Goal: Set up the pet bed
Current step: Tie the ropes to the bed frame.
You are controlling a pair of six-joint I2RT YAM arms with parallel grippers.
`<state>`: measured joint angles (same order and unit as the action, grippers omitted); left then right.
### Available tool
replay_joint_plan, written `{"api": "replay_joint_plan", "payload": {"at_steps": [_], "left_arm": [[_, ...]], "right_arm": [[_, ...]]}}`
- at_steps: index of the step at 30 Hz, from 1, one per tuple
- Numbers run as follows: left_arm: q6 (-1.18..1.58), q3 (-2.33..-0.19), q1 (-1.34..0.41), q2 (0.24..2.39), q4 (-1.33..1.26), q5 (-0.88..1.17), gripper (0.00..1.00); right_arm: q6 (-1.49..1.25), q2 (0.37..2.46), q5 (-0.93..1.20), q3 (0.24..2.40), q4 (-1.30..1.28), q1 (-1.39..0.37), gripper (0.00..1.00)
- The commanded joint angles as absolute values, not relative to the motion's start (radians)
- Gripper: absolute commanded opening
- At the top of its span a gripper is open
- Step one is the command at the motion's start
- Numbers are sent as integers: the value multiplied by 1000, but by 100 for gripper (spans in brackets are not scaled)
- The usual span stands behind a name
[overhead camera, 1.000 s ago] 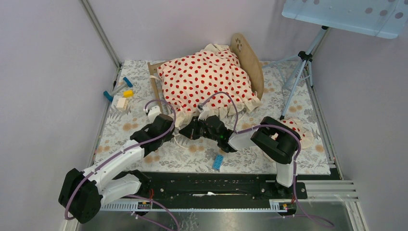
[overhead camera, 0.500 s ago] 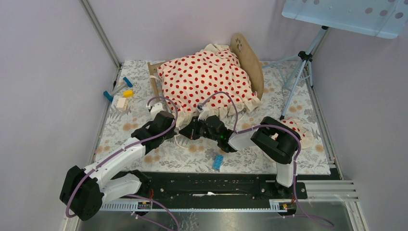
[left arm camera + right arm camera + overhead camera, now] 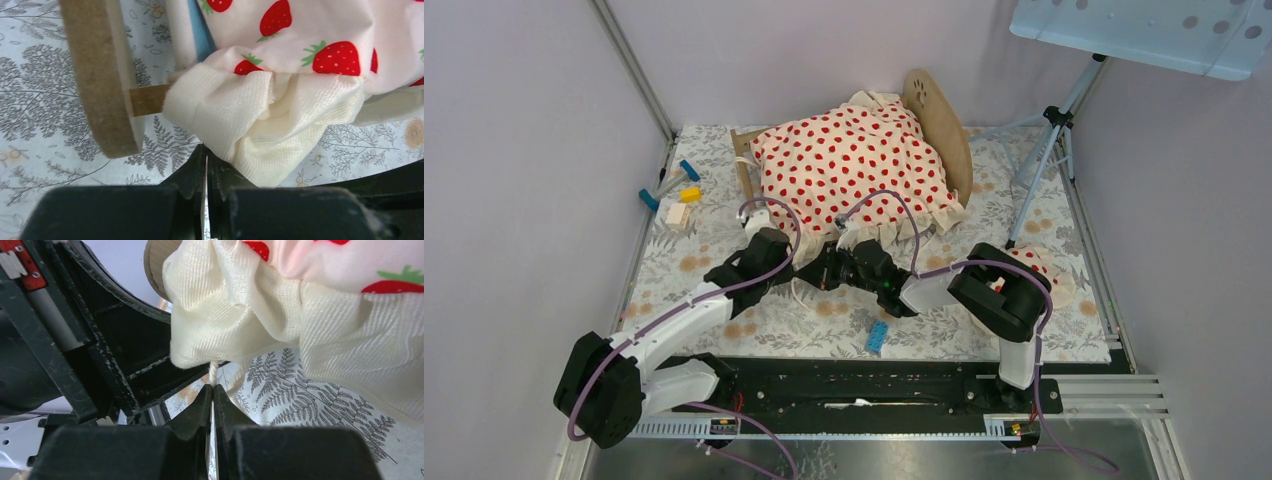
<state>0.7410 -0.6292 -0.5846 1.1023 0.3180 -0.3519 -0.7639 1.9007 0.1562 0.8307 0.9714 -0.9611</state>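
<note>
Table (image 3: 674,262) is covered in a grey fern-and-flower print cloth. Plain lilac walls (image 3: 524,150) on three sides, aluminium post (image 3: 634,70) in the back-left corner. A black rail (image 3: 874,385) carrying both arm bases runs along the near edge.

Pet bed (image 3: 944,130) sits at back centre, angled, with the paw-print end board at the far right. Strawberry-print blanket (image 3: 854,165) covers nearly the whole top, its ruffle hanging over the near end. Left wrist view shows the near end board (image 3: 100,75) standing on the cloth, with a strip of blue mattress edge (image 3: 201,35) beside it.

Left hand (image 3: 206,159): jaws closed, tips right up against the cream ruffle (image 3: 260,120). Can't tell if any cloth is pinched.
Right hand (image 3: 212,390): jaws pinched narrow on a thin white cord (image 3: 213,371) hanging from the ruffle.
Both hands meet at the bed's near-left corner, close together.

Elsewhere:
- matching pillow (image 3: 1036,260) on the right of the table, partly behind the right arm
- blue brick (image 3: 877,337) near the front edge
- small blue, yellow and white toy blocks (image 3: 672,195) at far left
- tripod (image 3: 1044,150) on the right side
- pale blue perforated panel (image 3: 1144,30) overhead, top right
</note>
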Motion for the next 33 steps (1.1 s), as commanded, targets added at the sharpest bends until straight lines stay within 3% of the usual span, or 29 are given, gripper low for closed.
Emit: {"api": "replay_joint_plan", "payload": {"at_steps": [1, 22, 33], "left_arm": [[718, -594, -580, 1090, 189, -292, 0], [651, -441, -580, 1041, -48, -124, 0], [680, -419, -579, 1017, 105, -203, 0]], "right_arm": [[-766, 1856, 186, 828, 1025, -969, 7], [-765, 1833, 155, 817, 1023, -968, 8], [-740, 1808, 117, 809, 994, -968, 8]]}}
